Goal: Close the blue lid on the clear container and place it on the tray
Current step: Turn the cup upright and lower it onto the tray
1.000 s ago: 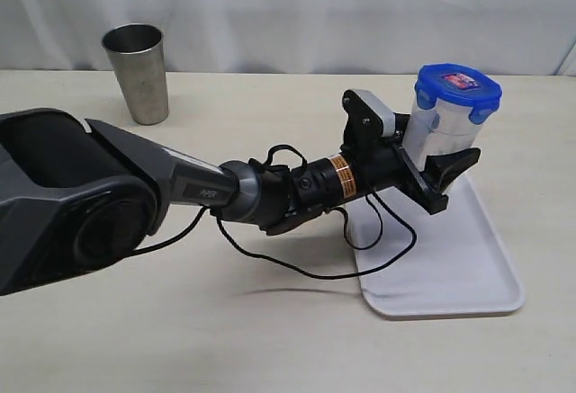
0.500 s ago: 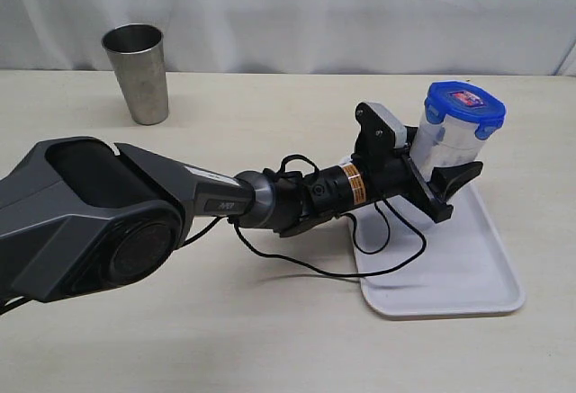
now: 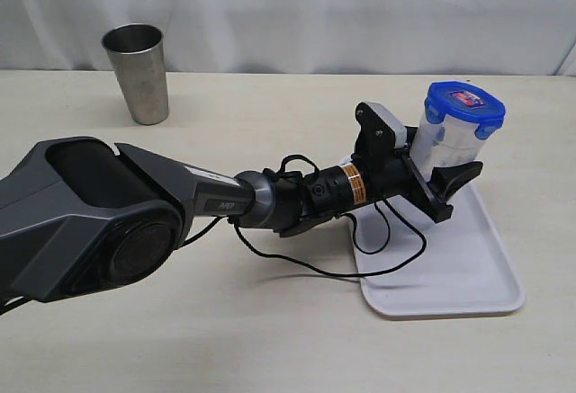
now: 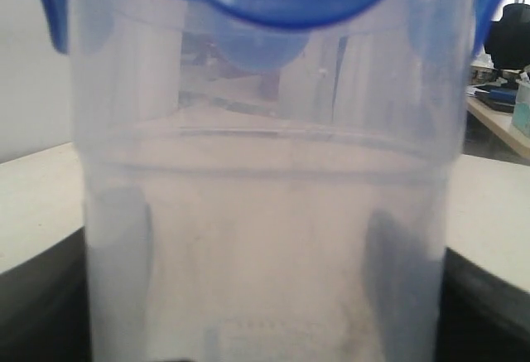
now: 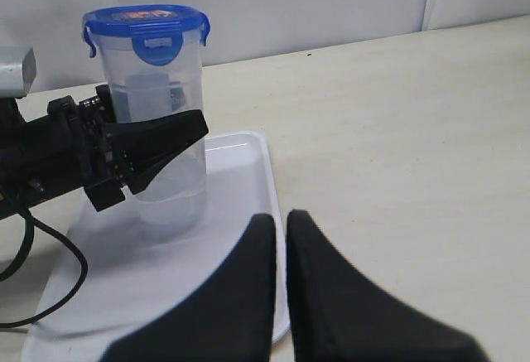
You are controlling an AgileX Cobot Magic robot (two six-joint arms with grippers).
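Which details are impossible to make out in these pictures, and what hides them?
1. Sticker print on the blue lid: too small in both views showing it.
2. Base of the clear container: exterior view, behind the left gripper; left wrist view, cut off by the edge.
3. The right gripper: absent from the exterior view; only its fingers show, in its wrist view.

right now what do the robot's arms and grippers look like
The left arm has an angular dark grey shell and a black wrist with orange label band, pale grey camera block, loose black cable. The left gripper and right gripper have black tapered fingers.
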